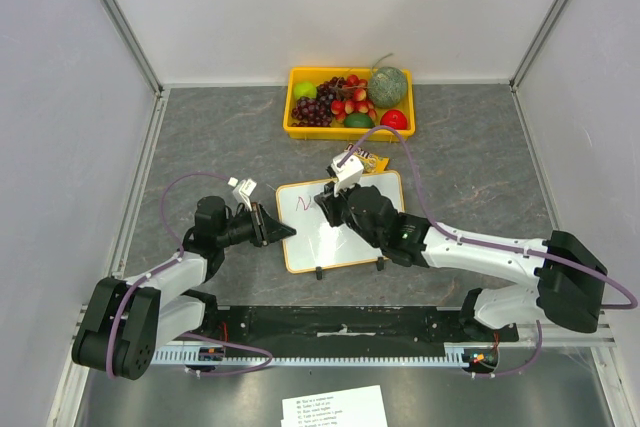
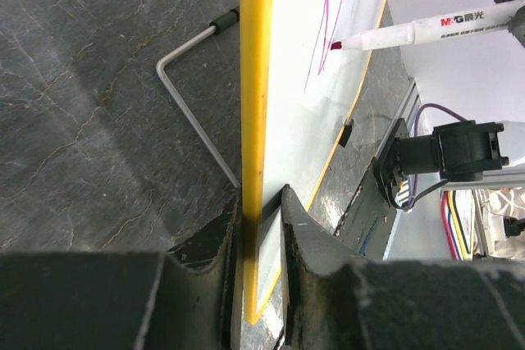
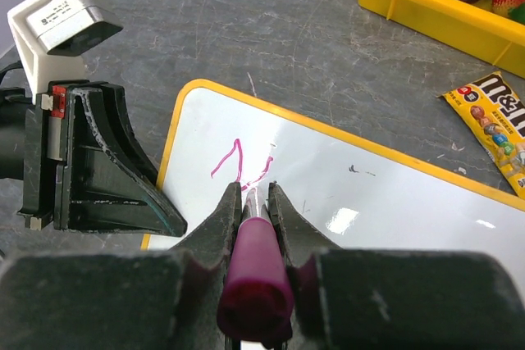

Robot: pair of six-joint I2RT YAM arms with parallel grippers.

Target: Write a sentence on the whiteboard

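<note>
The whiteboard (image 1: 340, 222) lies mid-table, white with a yellow-orange frame. My left gripper (image 1: 268, 225) is shut on its left edge; in the left wrist view the fingers clamp the frame (image 2: 261, 235). My right gripper (image 1: 328, 205) is shut on a white marker with a pink-purple cap (image 3: 254, 272). The marker's tip (image 2: 335, 45) touches the board's upper left area. The sentence is only a few pink zigzag strokes (image 3: 238, 161), which also show in the left wrist view (image 2: 324, 34).
A yellow tray (image 1: 330, 133) of fruit stands behind the board. An M&M's packet (image 3: 492, 120) lies between the tray and the board. A printed paper sheet (image 1: 335, 409) lies at the near edge. The board's wire stand (image 2: 193, 96) rests on the table.
</note>
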